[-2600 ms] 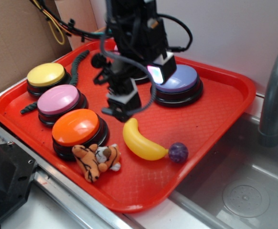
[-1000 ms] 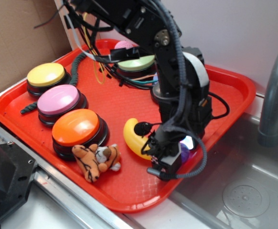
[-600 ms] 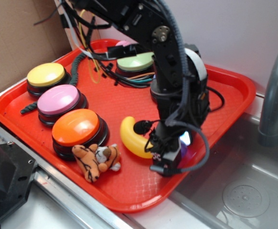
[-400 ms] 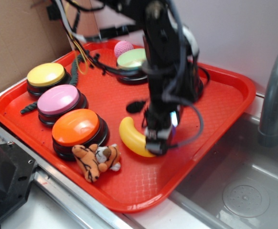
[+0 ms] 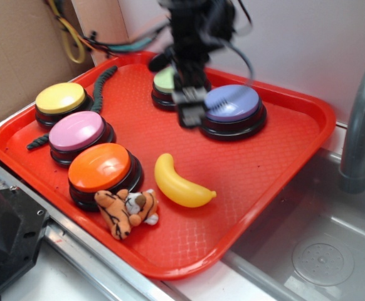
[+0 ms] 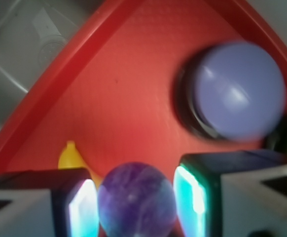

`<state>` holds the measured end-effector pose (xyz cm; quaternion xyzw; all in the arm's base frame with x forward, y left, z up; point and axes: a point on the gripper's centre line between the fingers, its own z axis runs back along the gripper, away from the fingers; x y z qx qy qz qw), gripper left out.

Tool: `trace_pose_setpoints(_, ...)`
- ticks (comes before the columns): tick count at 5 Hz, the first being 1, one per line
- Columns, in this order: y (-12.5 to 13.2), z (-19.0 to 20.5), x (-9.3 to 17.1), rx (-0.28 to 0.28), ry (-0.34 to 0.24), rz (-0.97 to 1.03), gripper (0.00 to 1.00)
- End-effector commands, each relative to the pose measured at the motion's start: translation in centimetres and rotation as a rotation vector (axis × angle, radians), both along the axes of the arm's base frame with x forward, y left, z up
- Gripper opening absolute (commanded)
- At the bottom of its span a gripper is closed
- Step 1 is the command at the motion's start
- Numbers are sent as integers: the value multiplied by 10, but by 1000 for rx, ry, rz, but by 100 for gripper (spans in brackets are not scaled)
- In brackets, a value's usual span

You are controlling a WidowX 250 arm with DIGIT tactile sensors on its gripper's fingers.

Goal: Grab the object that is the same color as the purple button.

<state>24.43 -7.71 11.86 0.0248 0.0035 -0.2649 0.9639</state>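
Red tray (image 5: 283, 157) beside sink: small purple ball (image 6: 136, 200), seemingly light, hard, smooth, roll-prone, clamped across its middle by gripper (image 6: 133, 205), near purple button (image 6: 237, 96).

pale wall (image 5: 308, 37), cardboard (image 5: 16, 44), steel sink (image 5: 320, 251)

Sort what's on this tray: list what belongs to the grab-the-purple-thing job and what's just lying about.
Part of the job:
- purple ball, held between the fingers of the hand
- purple button, the color to match

Just lying about:
- banana
- toy tiger
- orange button
- pink button
- yellow button
- green button, partly hidden by the arm
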Motion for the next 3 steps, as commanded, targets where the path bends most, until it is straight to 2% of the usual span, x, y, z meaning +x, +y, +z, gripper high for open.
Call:
trace_pose_setpoints(1,49,54,-23,11,-40,380,0)
trace_pose_setpoints(3,78,59,-32,18,-11,557,0)
